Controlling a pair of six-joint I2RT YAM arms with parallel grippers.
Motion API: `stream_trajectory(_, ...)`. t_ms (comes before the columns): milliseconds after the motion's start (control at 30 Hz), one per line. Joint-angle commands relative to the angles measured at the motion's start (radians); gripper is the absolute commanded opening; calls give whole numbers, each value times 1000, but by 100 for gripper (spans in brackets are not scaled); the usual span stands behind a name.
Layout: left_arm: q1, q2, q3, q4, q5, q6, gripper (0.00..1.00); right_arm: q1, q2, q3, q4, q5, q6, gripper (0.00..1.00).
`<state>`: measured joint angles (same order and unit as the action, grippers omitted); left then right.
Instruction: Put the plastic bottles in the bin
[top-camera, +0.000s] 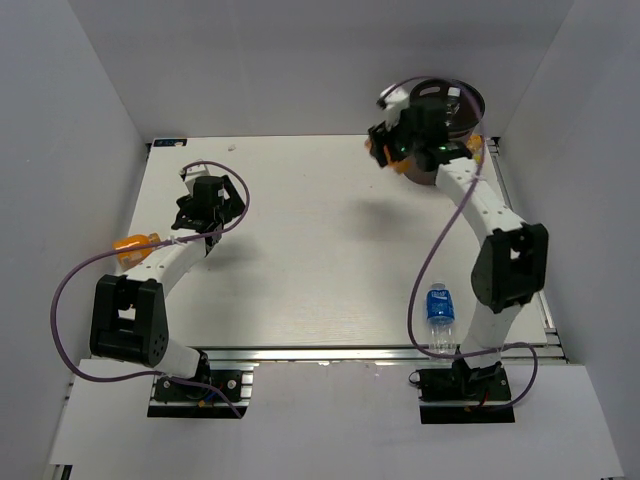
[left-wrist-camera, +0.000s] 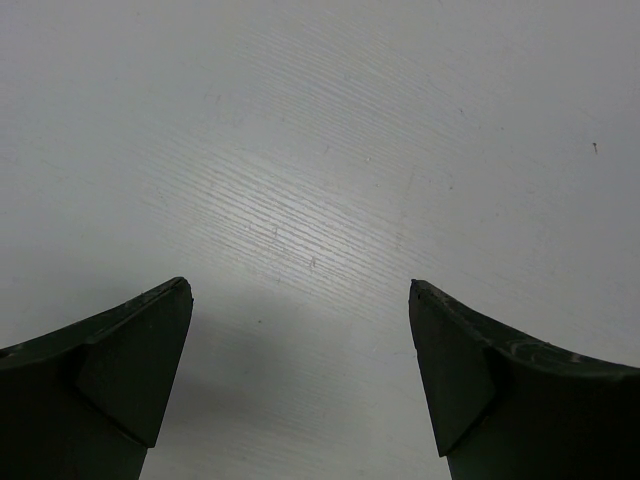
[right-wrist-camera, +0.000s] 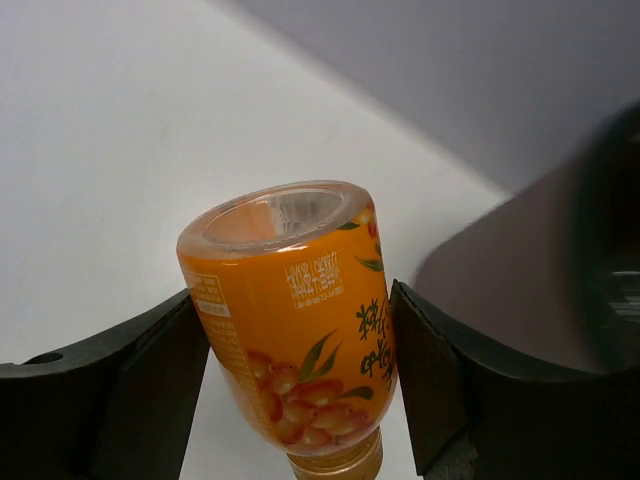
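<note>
Bin (top-camera: 472, 103): one, brown, black rim, far right corner of desk. Largely masked by right arm from above, a dark blur in right wrist view; contents illegible.
Plastic bottles: more than three, among them:
- Orange bottle (right-wrist-camera: 285, 270): clamped between fingers of right gripper (right-wrist-camera: 293, 300), just beside bin, base away from wrist, cap cut off.
- Blue-label bottle (top-camera: 439, 304): lying near near edge, by right arm base.
- Second orange bottle (top-camera: 134, 246): left edge, half hidden under left arm.

Left gripper (left-wrist-camera: 300, 290): fingers apart, above desk surface.
Desk (top-camera: 320, 250): white, fine-grained. White walls on three sides.

L hand (left-wrist-camera: 300, 288) wide open, facing down, R hand (right-wrist-camera: 292, 292) clamped
</note>
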<state>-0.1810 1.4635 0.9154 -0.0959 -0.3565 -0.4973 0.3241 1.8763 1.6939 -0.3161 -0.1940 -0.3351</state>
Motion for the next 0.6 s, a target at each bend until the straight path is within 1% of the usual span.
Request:
stream_trajectory(0, -5, -25, 34, -2, -19, 2, 98, -85, -124, 53, 327, 145, 183, 31)
stream_trajectory(33, -5, -28, 33, 2, -19, 3, 98, -103, -135, 43, 389, 160, 200, 36)
stream_trajectory(100, -5, -34, 28, 7, -21, 3, 98, -152, -131, 29, 501, 182, 225, 31)
stream_trajectory(133, -3, -34, 28, 10, -19, 5, 98, -167, -115, 45, 509, 188, 237, 30)
stream_trajectory(167, -3, -35, 30, 12, -18, 5, 98, -195, -94, 112, 500, 233, 252, 31)
stream_trajectory(200, -3, -38, 31, 16, -16, 8, 98, -223, -42, 150, 482, 238, 277, 31)
stream_trajectory(233, -5, -40, 31, 18, -15, 8, 98, -223, -11, 185, 480, 234, 286, 30)
stream_trajectory(267, -5, -40, 36, 21, -10, 6, 98, -247, 21, 260, 482, 207, 292, 30)
stream_trajectory(300, -5, -38, 36, 27, -6, 6, 98, -258, 96, 303, 480, 202, 304, 33)
stream_trajectory(367, -5, -34, 42, 24, 1, 3, 98, -280, 177, 395, 459, 145, 326, 40)
stream_trajectory(400, -5, -29, 48, 21, -1, 2, 98, -286, 258, 514, 428, 134, 341, 40)
stream_trajectory(433, -5, -26, 51, 15, -1, 2, 98, -296, 292, 567, 361, 116, 387, 41)
stream_trajectory(467, -3, -25, 53, 12, -4, 2, 98, -299, 311, 598, 342, 84, 404, 44)
stream_trajectory(500, -3, -25, 54, 12, -6, 2, 98, -303, 313, 583, 342, 67, 416, 49)
stream_trajectory(533, -3, -26, 54, 12, -7, 0, 98, -306, 296, 546, 357, 55, 421, 68)
stream_trajectory(567, -3, -28, 56, 13, -10, 0, 98, -307, 275, 499, 418, 56, 430, 76)
